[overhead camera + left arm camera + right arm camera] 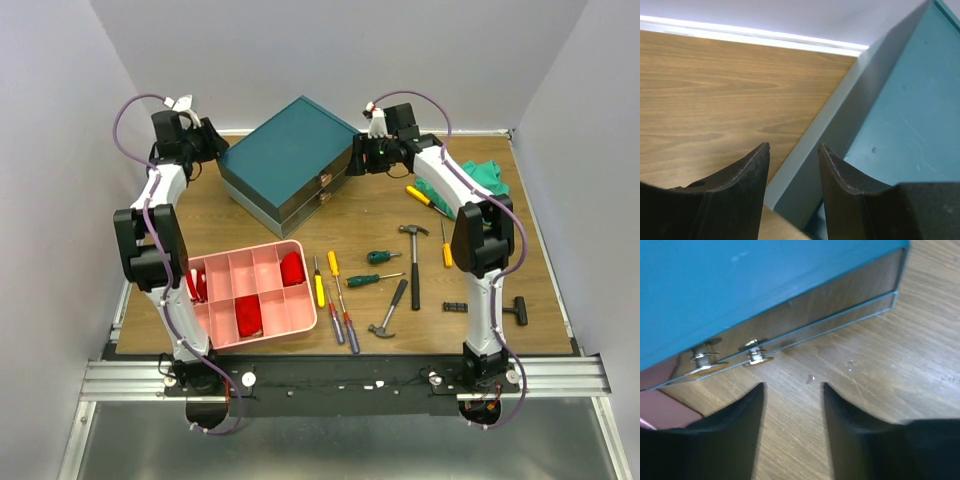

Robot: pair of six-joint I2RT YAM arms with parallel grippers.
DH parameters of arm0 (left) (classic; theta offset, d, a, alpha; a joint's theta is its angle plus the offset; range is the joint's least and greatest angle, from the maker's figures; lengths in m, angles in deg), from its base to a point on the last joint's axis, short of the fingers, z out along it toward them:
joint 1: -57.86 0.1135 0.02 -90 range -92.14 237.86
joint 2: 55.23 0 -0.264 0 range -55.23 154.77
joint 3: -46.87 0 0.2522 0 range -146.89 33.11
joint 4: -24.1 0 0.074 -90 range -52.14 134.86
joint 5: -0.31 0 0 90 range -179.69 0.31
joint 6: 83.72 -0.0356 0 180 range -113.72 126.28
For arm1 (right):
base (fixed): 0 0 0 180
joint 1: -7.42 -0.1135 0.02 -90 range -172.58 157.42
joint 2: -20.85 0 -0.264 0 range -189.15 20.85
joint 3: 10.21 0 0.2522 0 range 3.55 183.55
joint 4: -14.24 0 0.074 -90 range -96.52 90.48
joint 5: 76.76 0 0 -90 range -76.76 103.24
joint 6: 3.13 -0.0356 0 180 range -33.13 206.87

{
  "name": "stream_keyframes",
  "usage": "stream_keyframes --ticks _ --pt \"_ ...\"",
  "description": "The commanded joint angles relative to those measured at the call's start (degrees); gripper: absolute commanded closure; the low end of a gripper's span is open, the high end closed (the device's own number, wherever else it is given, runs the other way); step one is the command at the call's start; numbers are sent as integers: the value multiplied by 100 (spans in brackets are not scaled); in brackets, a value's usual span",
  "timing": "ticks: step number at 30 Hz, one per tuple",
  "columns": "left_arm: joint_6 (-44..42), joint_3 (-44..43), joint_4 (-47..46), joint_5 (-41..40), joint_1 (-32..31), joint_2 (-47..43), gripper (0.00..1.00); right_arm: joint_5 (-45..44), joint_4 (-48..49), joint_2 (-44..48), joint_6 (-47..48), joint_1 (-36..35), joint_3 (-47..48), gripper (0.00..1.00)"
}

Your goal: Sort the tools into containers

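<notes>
Box: the dark teal box (288, 158) sits at the back middle of the table (400, 330), turned at an angle, its two stacked clear drawers (835, 305) facing front-right and both pushed in.
Drawer handles: two small orange handles (756, 357) sit one above the other on the drawer fronts.
Left gripper: the left gripper (794, 157) is raised at the box's rear-left corner; its fingers stand moderately apart with nothing between them, the box's grey side wall just ahead.
Right gripper: the right gripper (793, 390) hovers over bare wood just in front of the drawers, near the handles, parted and empty.
Screwdrivers: yellow screwdrivers (319, 286), green screwdrivers (383, 257) and purple screwdrivers (343, 328) lie loose on the table in front of the box; an orange screwdriver (447, 251) lies farther right.
Hammers: one hammer (414, 265) lies right of the green pair, a second hammer (391, 309) nearer the front edge.
T-shaped tool: the black T-shaped tool (519, 311) lies at the front right, well apart from the box.
Pink tray: a pink divided tray (262, 262) at front left holds red items.
Cloth: a green cloth (482, 177) lies at the back right.
</notes>
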Motion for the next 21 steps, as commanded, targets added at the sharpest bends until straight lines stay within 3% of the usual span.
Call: stream_keyframes --ticks 1,5,9,16,21 --pt "51 661 417 676 -543 -365 46 831 -32 101 836 50 90 28" --pt "122 881 600 194 -736 -506 39 1393 64 312 1224 50 -218 22" --pt "122 847 943 -737 -684 -708 30 1500 126 321 665 76 -271 21" --pt "122 706 1181 -678 -473 -1244 27 1737 450 497 -497 50 -851 21" --pt "411 978 1164 -581 -482 -1535 26 1247 311 445 -498 -55 -887 21"
